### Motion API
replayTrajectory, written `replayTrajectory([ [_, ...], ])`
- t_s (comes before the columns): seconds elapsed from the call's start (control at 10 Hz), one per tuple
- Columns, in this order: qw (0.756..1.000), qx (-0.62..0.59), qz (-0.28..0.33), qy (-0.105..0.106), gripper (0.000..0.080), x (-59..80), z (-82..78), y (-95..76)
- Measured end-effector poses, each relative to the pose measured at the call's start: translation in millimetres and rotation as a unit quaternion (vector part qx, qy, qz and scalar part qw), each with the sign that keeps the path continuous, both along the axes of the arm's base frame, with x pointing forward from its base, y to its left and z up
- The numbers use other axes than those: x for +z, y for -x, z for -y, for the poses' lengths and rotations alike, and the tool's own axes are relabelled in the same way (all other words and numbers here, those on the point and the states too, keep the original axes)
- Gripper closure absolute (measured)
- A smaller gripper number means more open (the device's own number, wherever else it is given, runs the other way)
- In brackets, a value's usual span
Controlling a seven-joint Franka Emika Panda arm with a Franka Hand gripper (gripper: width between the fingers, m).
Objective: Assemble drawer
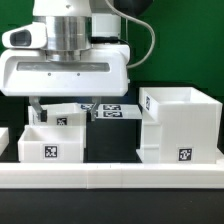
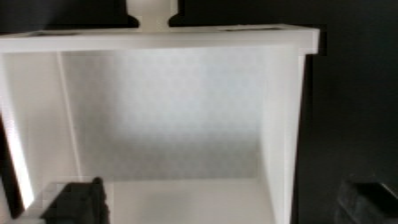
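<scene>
White plastic fills the exterior view. The gripper [image 1: 63, 108] hangs from the big white hand in the upper left of the frame, pointing straight down. Its two dark fingers [image 1: 35, 105] are spread wide, approx. over the small tray [image 1: 55, 138], and nothing is held between them.

The tray sits on the black table [image 1: 112, 150] in the lower left of the frame, open side up, w/ a square tag [image 1: 48, 152] on its near wall. The housing [image 1: 180, 122], the larger box, stands at the exterior view's right, apart from the tray, open on top, w/ a second tag [image 1: 184, 154] low on its near face.

Between & behind these two lies the marker board [image 1: 115, 112], flat, partly hidden by the hand. A long low rail [image 1: 110, 178] runs across the lower part of the frame, in front of everything else.

The wrist view looks down into the tray [image 2: 178, 110]: bare pale floor, side walls, and a round knob [image 2: 151, 12] sticking out of the wall farthest from the fingers. The fingers [image 2: 75, 203] show as dark blurred blocks. One is just by a side wall, the other is outside the opposite wall over the black table [image 2: 338, 100]. The gripper [image 2: 222, 200] is wide open w/ nothing in its grasp. Can't tell whether a finger touches the wall.
</scene>
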State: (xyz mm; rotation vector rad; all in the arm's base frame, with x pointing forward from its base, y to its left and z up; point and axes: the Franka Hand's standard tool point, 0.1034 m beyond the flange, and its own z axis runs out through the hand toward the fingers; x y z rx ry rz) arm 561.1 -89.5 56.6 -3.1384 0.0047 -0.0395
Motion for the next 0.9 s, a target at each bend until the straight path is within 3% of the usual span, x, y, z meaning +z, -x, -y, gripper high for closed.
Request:
replayTrajectory([
  [0.6, 1.000, 0.006, -0.004, 0.011, 0.0151, -40.5, -9.2, 16.6],
  [0.9, 1.000, 0.010, -0.007, 0.011, 0.0151, -48.8, -18.4, 18.9],
])
